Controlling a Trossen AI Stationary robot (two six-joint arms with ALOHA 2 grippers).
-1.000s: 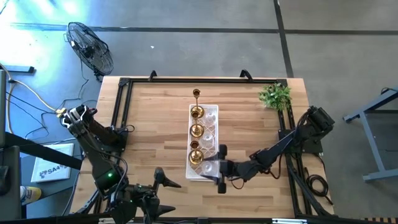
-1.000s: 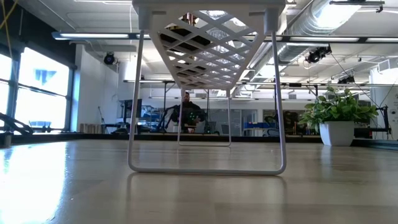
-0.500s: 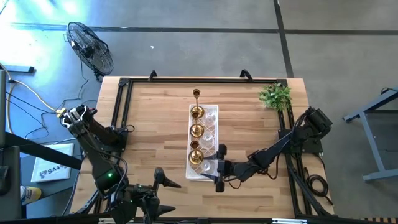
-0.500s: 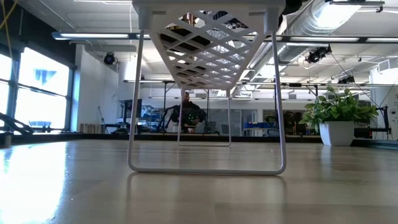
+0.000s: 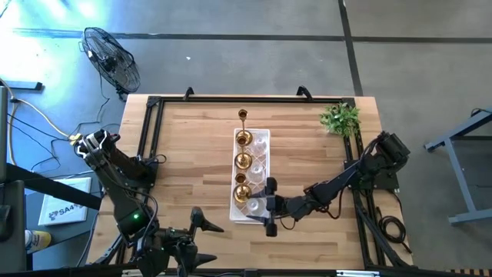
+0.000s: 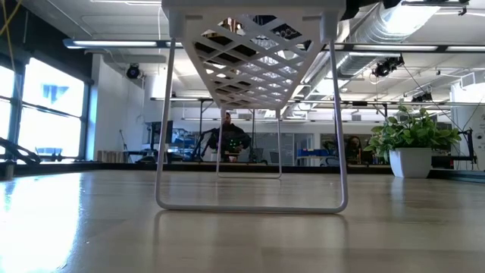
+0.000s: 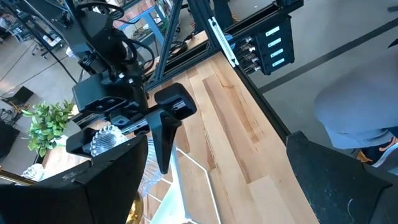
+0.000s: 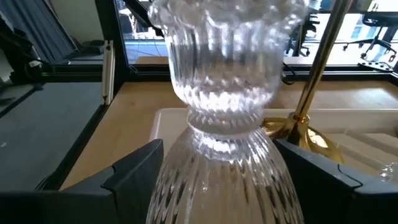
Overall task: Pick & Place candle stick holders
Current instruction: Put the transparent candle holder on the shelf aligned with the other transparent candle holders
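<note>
Right end effector [image 5: 267, 206] wide around glass holder [image 8: 227, 93].

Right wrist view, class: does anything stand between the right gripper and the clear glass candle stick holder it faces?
Nothing visible does. The ribbed glass holder sits directly between the open fingers of the right gripper, at the near end of the white tray. A brass holder stands behind it, not in the way.

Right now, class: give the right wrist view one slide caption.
Ribbed glass candle holder fills the frame between open jaws, with a brass holder on the white tray behind.
</note>
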